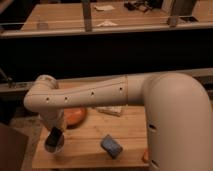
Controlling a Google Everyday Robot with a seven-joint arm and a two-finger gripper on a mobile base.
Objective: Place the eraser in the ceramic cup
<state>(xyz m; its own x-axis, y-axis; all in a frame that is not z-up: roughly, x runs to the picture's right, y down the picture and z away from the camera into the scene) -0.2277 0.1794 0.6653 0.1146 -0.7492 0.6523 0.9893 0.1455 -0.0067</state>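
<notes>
My gripper (54,136) hangs down from the white arm at the left side of the wooden table (130,131). It sits right over the ceramic cup (56,148), a small pale cup near the table's front left corner, and the black eraser is in or just above the cup's mouth. The eraser shows as a black block between the gripper and the cup.
An orange bowl (76,116) lies just behind and right of the cup. A blue block (112,145) lies at the table's front middle. A pale flat item (111,110) lies under the arm. An orange thing (145,156) shows at the front right edge.
</notes>
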